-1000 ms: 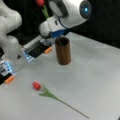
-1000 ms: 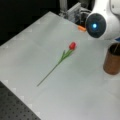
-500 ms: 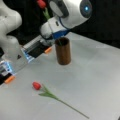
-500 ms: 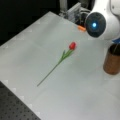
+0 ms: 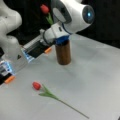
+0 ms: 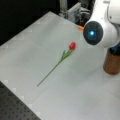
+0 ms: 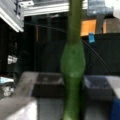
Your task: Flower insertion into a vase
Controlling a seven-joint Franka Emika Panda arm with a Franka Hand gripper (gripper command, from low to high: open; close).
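Dark-brown wood-like cylinder vase (image 5: 63, 53) stands upright on the pale grey table (image 5: 95, 82), towards a front view's top centre, and at the right edge in a front view (image 6: 112, 62). Directly over its mouth sits the white Franka arm (image 5: 72, 15), whose blue-banded wrist covers the opening. A red tulip with green leaf (image 5: 46, 12) rises above and behind the arm, upright and slightly tilted; the wrist view shows its thick green stem (image 7: 72, 62) running vertically through the middle of the frame, very close to the camera. Whether its lower end is inside the vase is hidden. The gripper's jaws are nearly closed and hold the stem. A second red tulip with a long thin green stem (image 5: 50, 93) lies flat on the table in both front views (image 6: 63, 56), well apart from the vase
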